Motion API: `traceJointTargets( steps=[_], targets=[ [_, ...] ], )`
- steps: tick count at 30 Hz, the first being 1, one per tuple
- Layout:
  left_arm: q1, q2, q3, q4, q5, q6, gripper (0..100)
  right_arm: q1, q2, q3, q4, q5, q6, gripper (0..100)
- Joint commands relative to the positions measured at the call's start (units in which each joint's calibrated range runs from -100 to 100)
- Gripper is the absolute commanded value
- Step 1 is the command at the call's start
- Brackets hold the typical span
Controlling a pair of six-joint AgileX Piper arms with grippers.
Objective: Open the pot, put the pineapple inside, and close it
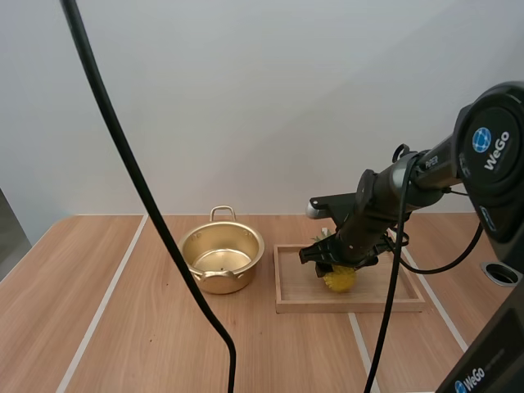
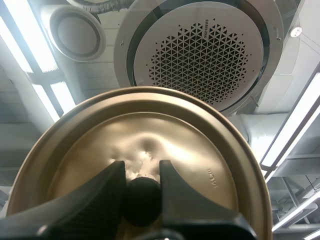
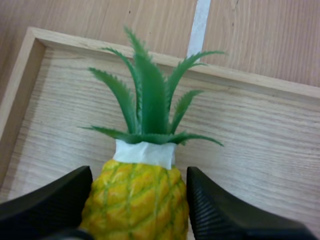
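Pot (image 1: 238, 278) open, lid (image 2: 210, 150) held, pineapple (image 1: 338, 281) in tray (image 1: 296, 300)

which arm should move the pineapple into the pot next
Right. The right pincer grips the pineapple in the wooden tray, beside the open pot; the left pincer is holding the lid.

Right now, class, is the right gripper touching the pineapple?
Touching. The right wrist view shows fingers of the right gripper pressing both sides of the pineapple.

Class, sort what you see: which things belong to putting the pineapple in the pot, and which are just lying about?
Job: pot, lid in left hand, pineapple in right hand.
Lying about: wooden tray under the pineapple, table.
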Motion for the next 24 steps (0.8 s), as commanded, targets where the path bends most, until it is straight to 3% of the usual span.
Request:
traceJointTargets(
  steps=[1, 10, 20, 24],
  targets=[
    [-0.09, -0.4, -0.3, 0.7, -0.1, -0.2, 0, -0.2, -2.3, -1.6, 0.1, 0.7, 0.2, 0],
    [-0.09, -0.4, -0.3, 2.0, -0.1, -0.2, 0, -0.2, -13.8, -11.1, 3.6, -1.2, -1.9, 0],
    [-0.09, -0.4, -0.3, 2.8, -0.1, -0.2, 0, -0.2, -27.1, -24.1, 3.9, -11.4, -3.2, 0],
    [-0.09, -0.4, -0.3, 2.8, -0.1, -0.2, 0, -0.2, -31.4, -28.3, 10.8, -12.9, -3.7, 0]
  ],
)
